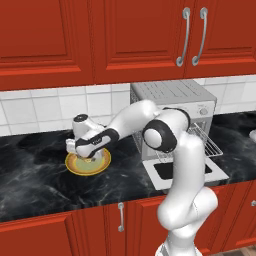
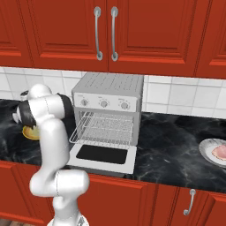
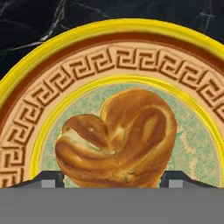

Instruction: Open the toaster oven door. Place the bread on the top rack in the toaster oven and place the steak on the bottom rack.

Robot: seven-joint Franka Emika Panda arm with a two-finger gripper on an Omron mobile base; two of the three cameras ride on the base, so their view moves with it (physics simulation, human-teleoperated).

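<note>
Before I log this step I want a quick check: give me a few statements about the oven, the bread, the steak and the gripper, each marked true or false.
1. The oven door is folded down open. True.
2. The bread lies on the upper rack. False: it lies on the yellow-rimmed plate on the counter.
3. The gripper has a fingertip on each side of the bread. True: the hand view shows the tips flanking it, apart and not yet clamped.
4. The steak is inside the oven. False: it sits on a white plate to the right of the oven.
5. The rack is pulled partly out over the door. True.
</note>
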